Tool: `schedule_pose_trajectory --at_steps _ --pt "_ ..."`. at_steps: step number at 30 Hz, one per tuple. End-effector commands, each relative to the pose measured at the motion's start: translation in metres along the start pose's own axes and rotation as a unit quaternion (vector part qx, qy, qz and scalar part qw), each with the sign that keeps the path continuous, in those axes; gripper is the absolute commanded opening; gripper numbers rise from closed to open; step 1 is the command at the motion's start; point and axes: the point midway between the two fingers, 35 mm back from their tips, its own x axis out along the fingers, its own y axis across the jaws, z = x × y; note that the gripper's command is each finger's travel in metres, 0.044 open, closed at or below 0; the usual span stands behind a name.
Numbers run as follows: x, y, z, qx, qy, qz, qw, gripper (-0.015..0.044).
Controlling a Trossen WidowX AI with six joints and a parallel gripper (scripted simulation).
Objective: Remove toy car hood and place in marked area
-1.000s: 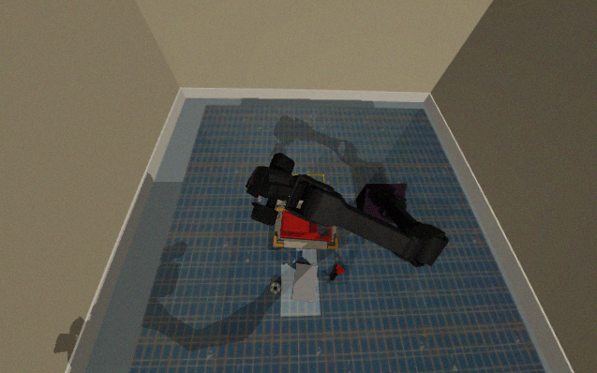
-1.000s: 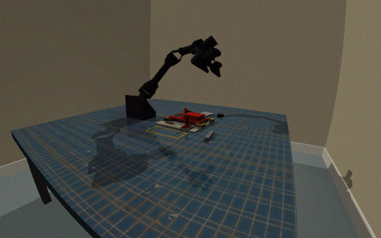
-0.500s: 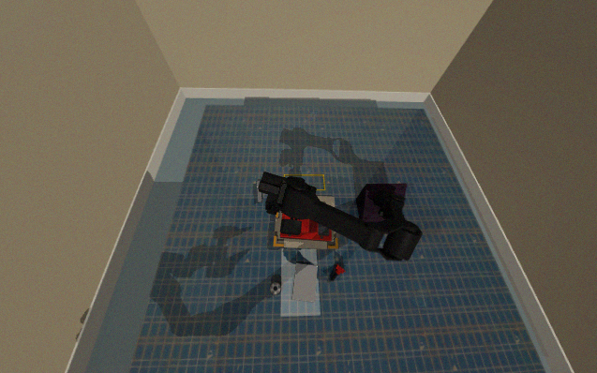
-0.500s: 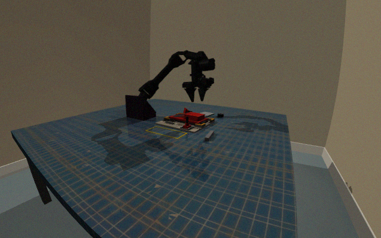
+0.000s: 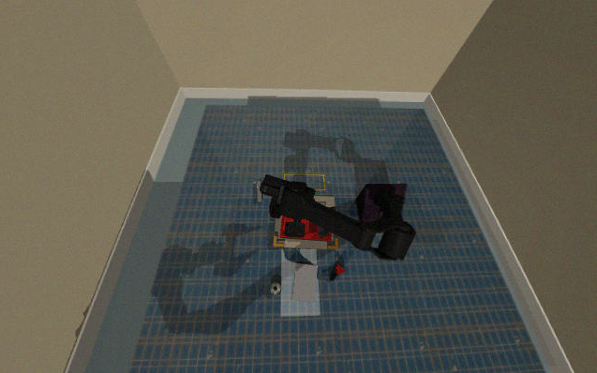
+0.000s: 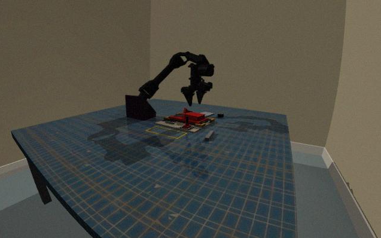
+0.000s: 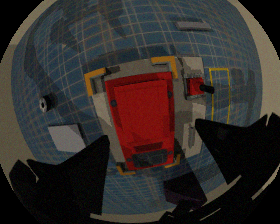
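The toy car is low and red and sits on a light grey base with orange corner brackets. Its hood is a raised red panel on the car, in place. The marked area is a yellow outline on the table beside the base, with no hood inside. My gripper is open and empty, pointing down above the car, with a gap between the fingertips and the hood. In the top view the arm hides part of the car.
A grey bar and a round wheel lie on the table. A pale plate lies beside the base. A red block with a black peg stands on the base, near the outline.
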Motion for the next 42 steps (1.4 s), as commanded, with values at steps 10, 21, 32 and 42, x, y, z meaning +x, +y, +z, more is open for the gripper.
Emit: schedule_pose_trajectory --at_steps 10,21,32,42 --pt "0.009 0.001 0.000 0.001 0.001 0.003 1.000 0.0440" --pt "0.016 0.001 -0.001 0.001 0.001 0.003 1.000 0.0440" --pt "0.024 0.002 -0.001 0.001 0.000 0.003 1.000 0.0440" --pt "0.030 0.002 -0.002 0.001 0.000 0.003 1.000 0.0440"
